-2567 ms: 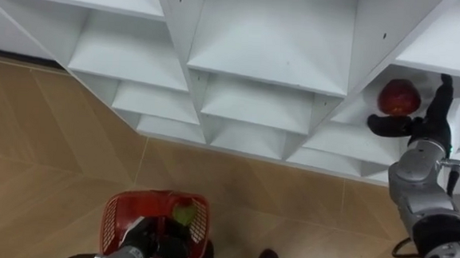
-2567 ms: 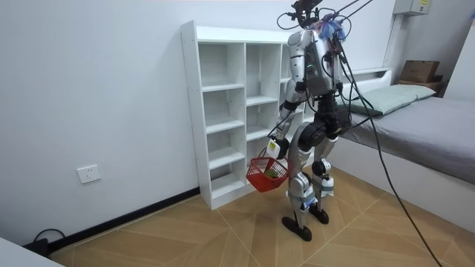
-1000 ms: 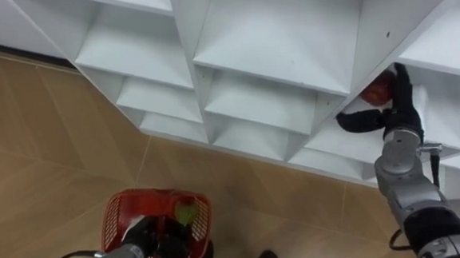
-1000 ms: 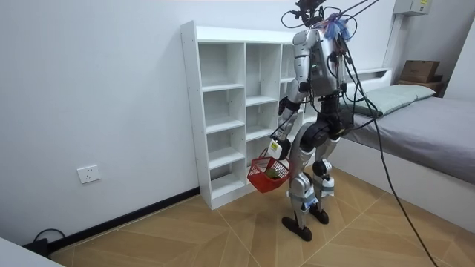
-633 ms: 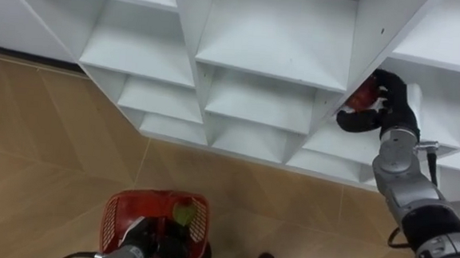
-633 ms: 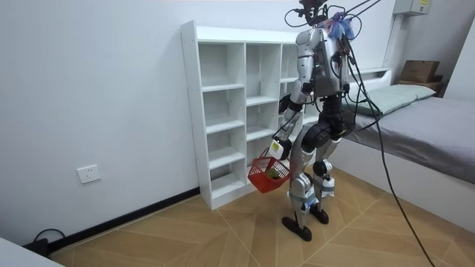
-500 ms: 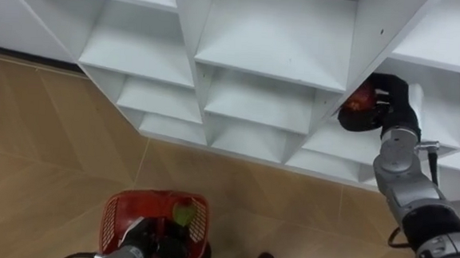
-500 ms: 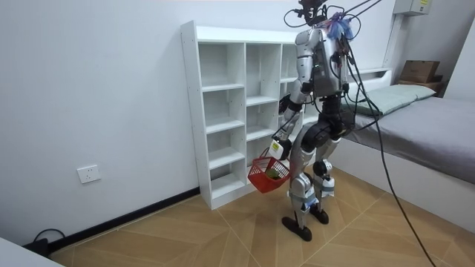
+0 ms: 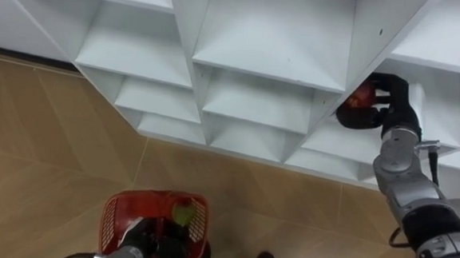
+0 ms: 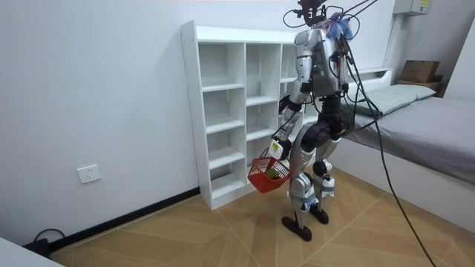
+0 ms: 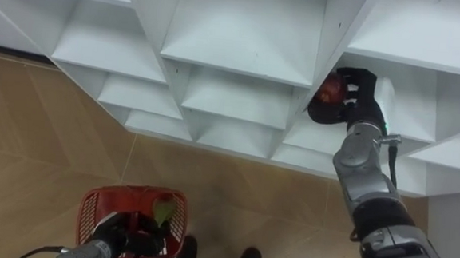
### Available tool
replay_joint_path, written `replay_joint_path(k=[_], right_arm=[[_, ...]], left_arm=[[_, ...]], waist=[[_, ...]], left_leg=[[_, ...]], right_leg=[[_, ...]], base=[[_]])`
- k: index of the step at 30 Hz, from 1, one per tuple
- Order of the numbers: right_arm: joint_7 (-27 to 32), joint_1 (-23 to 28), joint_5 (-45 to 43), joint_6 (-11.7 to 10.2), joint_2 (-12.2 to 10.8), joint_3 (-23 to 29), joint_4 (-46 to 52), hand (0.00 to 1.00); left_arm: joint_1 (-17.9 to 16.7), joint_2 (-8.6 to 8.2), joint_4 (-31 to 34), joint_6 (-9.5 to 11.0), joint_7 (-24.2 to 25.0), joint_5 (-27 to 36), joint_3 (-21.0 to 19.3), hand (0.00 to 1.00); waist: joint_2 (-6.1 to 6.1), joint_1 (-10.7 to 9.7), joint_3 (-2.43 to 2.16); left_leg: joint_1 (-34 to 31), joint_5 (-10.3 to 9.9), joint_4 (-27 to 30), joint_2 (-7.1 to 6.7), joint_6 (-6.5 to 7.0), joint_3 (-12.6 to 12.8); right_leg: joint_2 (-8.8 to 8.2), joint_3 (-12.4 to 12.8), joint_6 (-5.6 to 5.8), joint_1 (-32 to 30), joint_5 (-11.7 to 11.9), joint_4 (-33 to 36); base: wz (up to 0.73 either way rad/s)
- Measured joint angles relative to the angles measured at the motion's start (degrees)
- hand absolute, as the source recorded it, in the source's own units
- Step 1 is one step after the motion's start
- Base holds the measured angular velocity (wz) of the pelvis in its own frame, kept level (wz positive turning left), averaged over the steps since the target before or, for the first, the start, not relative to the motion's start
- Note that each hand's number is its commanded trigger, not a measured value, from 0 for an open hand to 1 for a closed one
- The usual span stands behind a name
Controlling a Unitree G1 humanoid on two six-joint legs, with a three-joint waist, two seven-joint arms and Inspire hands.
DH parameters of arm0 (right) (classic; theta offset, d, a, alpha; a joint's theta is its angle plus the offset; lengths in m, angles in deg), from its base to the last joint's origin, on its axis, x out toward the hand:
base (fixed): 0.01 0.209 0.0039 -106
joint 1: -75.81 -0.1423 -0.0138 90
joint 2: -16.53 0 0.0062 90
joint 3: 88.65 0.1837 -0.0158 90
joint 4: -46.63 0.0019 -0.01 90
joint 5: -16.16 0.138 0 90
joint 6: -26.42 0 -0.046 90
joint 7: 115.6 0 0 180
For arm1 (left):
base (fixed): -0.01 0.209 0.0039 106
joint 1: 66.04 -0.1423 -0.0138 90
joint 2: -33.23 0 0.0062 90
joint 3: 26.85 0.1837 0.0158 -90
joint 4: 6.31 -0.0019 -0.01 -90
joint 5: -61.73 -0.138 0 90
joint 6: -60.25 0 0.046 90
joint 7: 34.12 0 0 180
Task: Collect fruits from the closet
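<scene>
At white closet shelf: right robot hand clasps round red fruit. Next: withdraw, drop into red mesh basket.

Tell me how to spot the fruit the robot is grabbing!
Find the tall white shelf unit, then the compartment on the robot's right where its right hand reaches in. The fruit is round and red, wrapped in that hand's dark fingers, the one spot of colour on the white shelves.
</scene>
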Motion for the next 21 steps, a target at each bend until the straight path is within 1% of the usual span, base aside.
replay_joint_path(k=[14, 17, 21], right_arm=[[0.7, 0.0, 0.04, 0.0, -0.12, 0.02, 0.38, 1.0], [0.75, 0.05, 0.03, 0.0, -0.52, 0.02, 0.39, 1.0], [0.99, 0.07, 0.09, -0.02, -1.37, 0.0, 0.64, 1.0]], left_arm=[[0.0, 0.01, 0.26, 0.13, 0.23, -0.03, 0.1, 1.0], [0.02, 0.03, 0.24, 0.15, 0.25, 0.03, 0.1, 1.0], [0.0, 0.02, 0.03, 0.17, 0.28, 0.17, 0.29, 1.0]], waist=[[0.02, -0.05, 0.0], [0.03, -0.24, -0.01], [0.03, -1.07, -0.01]], left_leg=[[0.17, -0.01, -0.39, 0.06, -0.01, -0.11], [0.6, 0.0, -0.65, 0.04, -0.01, -0.01], [1.06, 0.02, -0.92, 0.01, -0.01, 0.14]], right_leg=[[0.05, -0.07, -0.01, 0.01, 0.0, -0.06], [0.01, -0.01, -0.02, 0.26, -0.01, 0.0], [-0.02, 0.13, -0.02, 0.51, -0.02, -0.06]], base=[[0.0], [0.0], [-0.01]])
